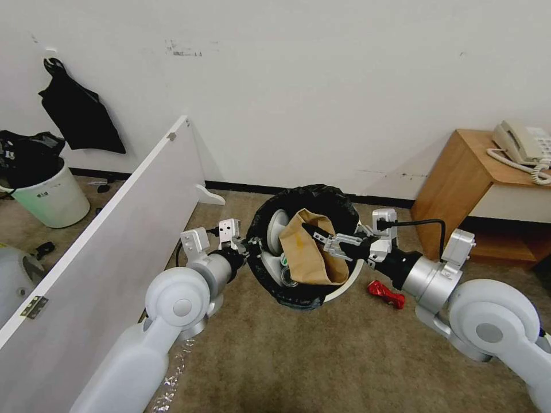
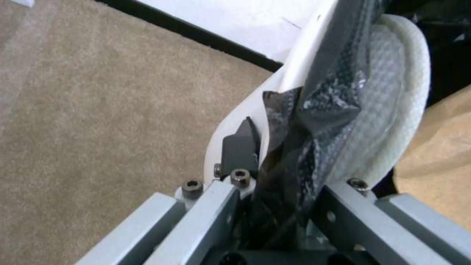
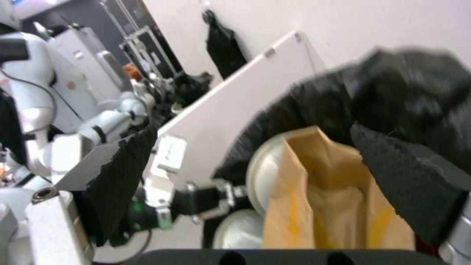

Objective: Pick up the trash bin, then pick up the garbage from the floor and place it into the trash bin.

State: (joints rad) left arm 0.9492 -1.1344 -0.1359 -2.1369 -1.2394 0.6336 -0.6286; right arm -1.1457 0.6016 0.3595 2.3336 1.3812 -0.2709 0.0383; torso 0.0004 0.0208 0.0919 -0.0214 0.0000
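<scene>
The trash bin (image 1: pixel 348 283), white with a black bag folded over its rim, is held off the carpet and tipped toward me. My left gripper (image 1: pixel 251 246) (image 2: pixel 294 165) is shut on its left rim, clamping bag and plastic. Inside lie a tan paper bag (image 1: pixel 307 252) (image 3: pixel 333 191), a white slipper (image 1: pixel 276 229) (image 2: pixel 392 92) and a clear bottle (image 1: pixel 286 263). My right gripper (image 1: pixel 324 238) (image 3: pixel 265 176) hovers open over the bin mouth, just above the paper bag, holding nothing. A crushed red can (image 1: pixel 385 293) lies on the floor right of the bin.
A white partition board (image 1: pixel 115 229) runs along my left arm. A pale green-tinted bin (image 1: pixel 51 195) stands beyond it at the far left. A wooden cabinet (image 1: pixel 465 178) with a phone (image 1: pixel 519 143) stands at the right. Open carpet lies in front.
</scene>
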